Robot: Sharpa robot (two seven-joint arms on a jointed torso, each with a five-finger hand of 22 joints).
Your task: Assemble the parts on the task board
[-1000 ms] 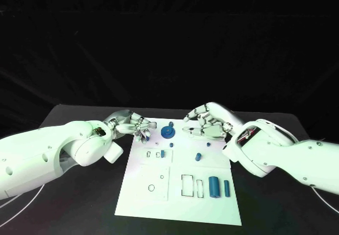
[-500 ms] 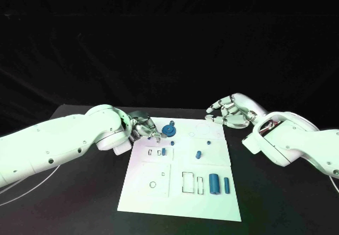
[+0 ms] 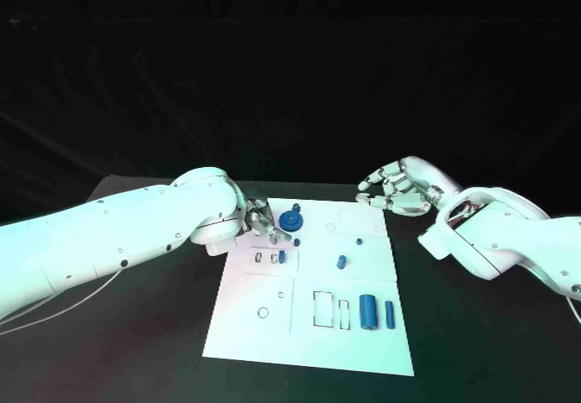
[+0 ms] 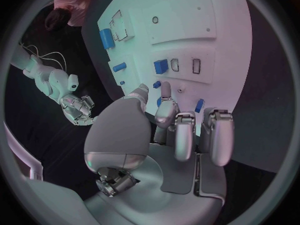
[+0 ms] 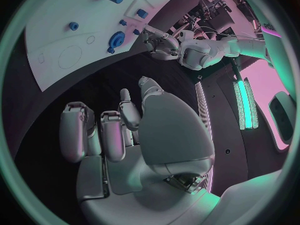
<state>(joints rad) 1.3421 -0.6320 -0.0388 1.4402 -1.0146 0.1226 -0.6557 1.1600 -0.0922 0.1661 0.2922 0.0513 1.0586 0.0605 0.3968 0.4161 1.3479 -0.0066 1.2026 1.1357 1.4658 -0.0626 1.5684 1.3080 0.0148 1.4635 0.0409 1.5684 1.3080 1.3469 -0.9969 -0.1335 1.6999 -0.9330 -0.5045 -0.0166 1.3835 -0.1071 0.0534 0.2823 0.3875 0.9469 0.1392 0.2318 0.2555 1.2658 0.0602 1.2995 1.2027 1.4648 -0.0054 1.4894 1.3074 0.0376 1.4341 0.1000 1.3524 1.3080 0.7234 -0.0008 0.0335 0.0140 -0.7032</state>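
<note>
Black cloth backs a black table (image 3: 145,336) where the white task board (image 3: 309,344) lies in the middle of the frame, running from centre down toward the lower edge. Blue parts sit on it: a round gear-like part (image 3: 290,222) near the board's upper left, a small peg (image 3: 342,262) at its centre, and two cylinders (image 3: 367,313) lying on their sides beside a rectangular slot in the lower right. At centre left, the left hand (image 3: 255,217) hangs over the board's upper-left corner, just beside the round part, fingers curled downward; the left wrist view shows the fingertips (image 4: 165,91) close above small blue pieces, with nothing plainly held, though whether they touch one cannot be told. At upper right, the right hand (image 3: 397,188) hovers off the board's upper-right corner, fingers loosely curled and apart, empty in the right wrist view. The step in hand appears to be the left hand reaching for a part near the round one. Done well, it would mean lowering straight over a single piece, closing on it without nudging its neighbours, and keeping the right hand clear of the board until needed.
</note>
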